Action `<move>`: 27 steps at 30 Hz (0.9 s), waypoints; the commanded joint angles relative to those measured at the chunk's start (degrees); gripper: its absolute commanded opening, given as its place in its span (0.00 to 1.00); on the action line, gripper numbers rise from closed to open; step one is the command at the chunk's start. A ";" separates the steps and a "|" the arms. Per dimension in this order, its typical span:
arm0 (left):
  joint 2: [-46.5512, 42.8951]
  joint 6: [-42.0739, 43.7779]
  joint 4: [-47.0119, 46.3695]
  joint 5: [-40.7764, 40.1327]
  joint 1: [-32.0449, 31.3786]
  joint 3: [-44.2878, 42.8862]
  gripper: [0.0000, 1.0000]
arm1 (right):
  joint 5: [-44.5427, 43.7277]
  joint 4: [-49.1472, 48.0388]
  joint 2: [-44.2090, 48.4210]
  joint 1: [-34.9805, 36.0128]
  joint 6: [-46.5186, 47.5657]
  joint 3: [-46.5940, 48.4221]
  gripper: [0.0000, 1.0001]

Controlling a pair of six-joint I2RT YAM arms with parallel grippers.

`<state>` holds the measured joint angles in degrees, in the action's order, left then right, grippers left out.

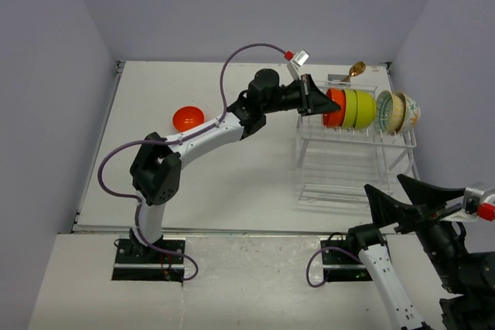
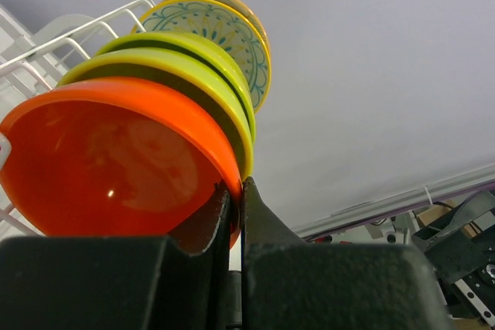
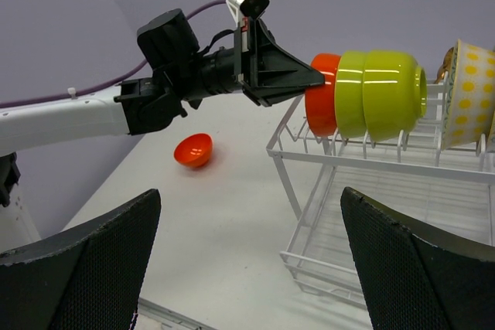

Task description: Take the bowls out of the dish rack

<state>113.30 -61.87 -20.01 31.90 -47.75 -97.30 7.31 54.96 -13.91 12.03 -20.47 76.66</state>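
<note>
Pinching the rim of the orange-red bowl (image 2: 116,168) with the left gripper (image 2: 240,191): jaws closed hard, one finger inside the bowl, one behind it. Standing on edge at the left end of the row on the upper tier of the dish rack (image 1: 348,168), by the right edge of the table (image 1: 232,183) toward the far corner. Pressed up against two lime-green bowls (image 1: 357,108), with two cream floral bowls (image 1: 398,112) further right and a gold spoon (image 1: 356,69) at the rack's far side. Right gripper (image 3: 247,253) spread wide over the near right corner, holding nothing. A second, loose orange bowl (image 1: 188,118) lying well apart toward the far left of the table.

Probably light and stiff, judging by the thin wall and small size; plastic or glazed ceramic, cannot tell which. Glossy all over, so likely slick between the pads and apt to swing on a rim-only pinch. Best held at the rim, as here, with the fingers set deep past the lip. Worth lifting clear of the wire prongs before drawing left, to avoid dragging its green neighbour along.

No brand, label or legible writing anywhere on the bowls, rack or arms.
</note>
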 commanded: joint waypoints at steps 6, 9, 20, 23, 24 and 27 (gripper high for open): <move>-5.45 -5.28 -15.31 -2.54 0.46 8.77 0.00 | 2.00 -0.29 0.82 0.10 1.13 1.30 0.99; -6.86 -7.39 -21.11 -3.95 0.64 12.20 0.00 | 2.09 -0.29 0.82 0.10 1.13 1.38 0.99; -9.84 -8.45 -29.30 -7.11 1.16 17.93 0.00 | 1.56 0.06 0.99 0.10 2.01 1.74 0.99; -10.90 -8.01 -30.26 -7.82 1.25 19.16 0.00 | 1.65 0.06 0.91 0.10 2.01 1.74 0.99; -11.08 -7.75 -30.09 -7.82 1.17 19.16 0.00 | 1.65 -0.03 0.99 0.10 2.10 1.74 0.99; -12.57 -6.69 -28.95 -8.43 1.25 19.60 0.00 | 1.65 0.06 1.08 0.10 2.10 1.74 0.99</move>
<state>105.51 -69.89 -44.66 25.08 -47.64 -77.95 8.34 55.18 -13.15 12.03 -19.40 77.38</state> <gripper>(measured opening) 0.026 0.987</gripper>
